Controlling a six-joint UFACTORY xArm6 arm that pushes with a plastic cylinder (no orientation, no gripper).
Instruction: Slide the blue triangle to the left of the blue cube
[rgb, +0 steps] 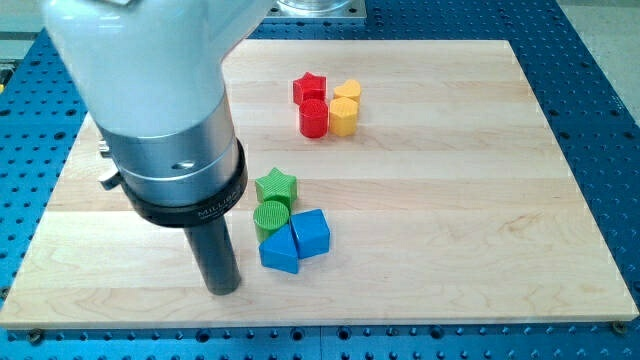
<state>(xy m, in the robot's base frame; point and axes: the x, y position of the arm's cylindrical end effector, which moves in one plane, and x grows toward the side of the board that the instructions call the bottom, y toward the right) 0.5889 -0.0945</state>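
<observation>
The blue triangle (279, 251) lies on the wooden board (450, 200) low in the middle, touching the blue cube (311, 233), which sits at its upper right. My tip (224, 289) is the lower end of the dark rod, resting on the board a short way to the view's left of the blue triangle and slightly below it, apart from it. The large grey arm body hides the board's upper left.
A green cylinder (270, 216) touches the triangle from above, with a green star (276, 185) above that. Near the view's top sit a red star (309, 87), a red cylinder (314, 118), a yellow heart (347, 91) and a yellow hexagon block (343, 116).
</observation>
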